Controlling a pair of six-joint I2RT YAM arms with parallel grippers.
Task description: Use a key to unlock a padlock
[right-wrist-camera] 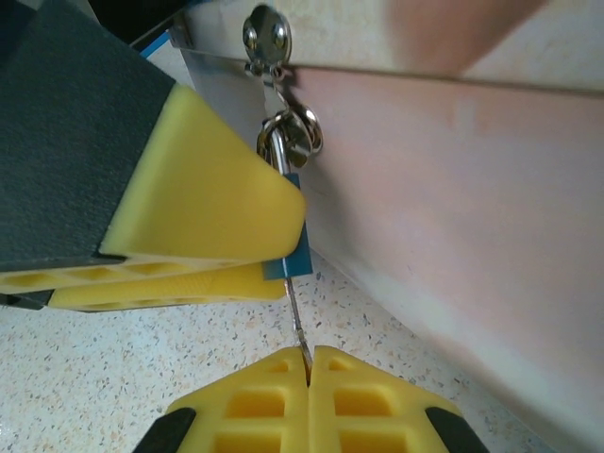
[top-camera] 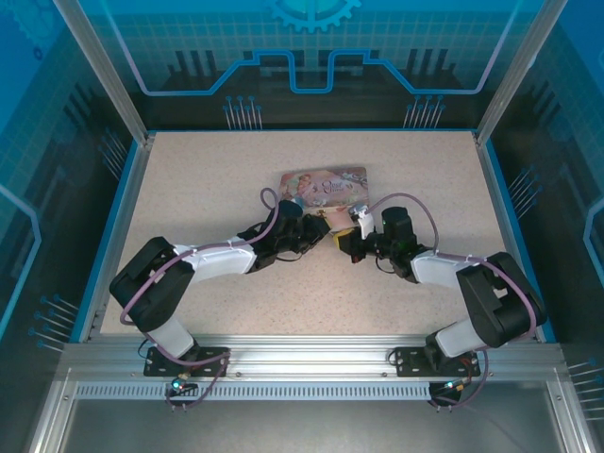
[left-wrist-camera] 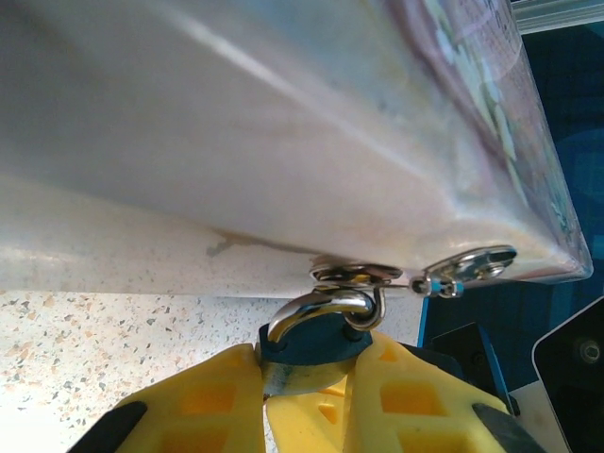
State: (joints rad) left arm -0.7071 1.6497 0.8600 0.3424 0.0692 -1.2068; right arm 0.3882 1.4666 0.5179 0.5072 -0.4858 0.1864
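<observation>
Key-in-lock step: left end effector (left-wrist-camera: 307,377) pinched padlock (left-wrist-camera: 307,342) hung on clasp (left-wrist-camera: 354,274) of tin (left-wrist-camera: 283,142), right end effector (right-wrist-camera: 309,363) pressed together on key (right-wrist-camera: 297,321) beside tin, tip at padlock base; next probably needed seating, then a twist.

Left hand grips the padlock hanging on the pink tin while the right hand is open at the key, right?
No: the right wrist view shows the right hand shut on the key. The left hand does grip the padlock hanging on the pink tin.
</observation>
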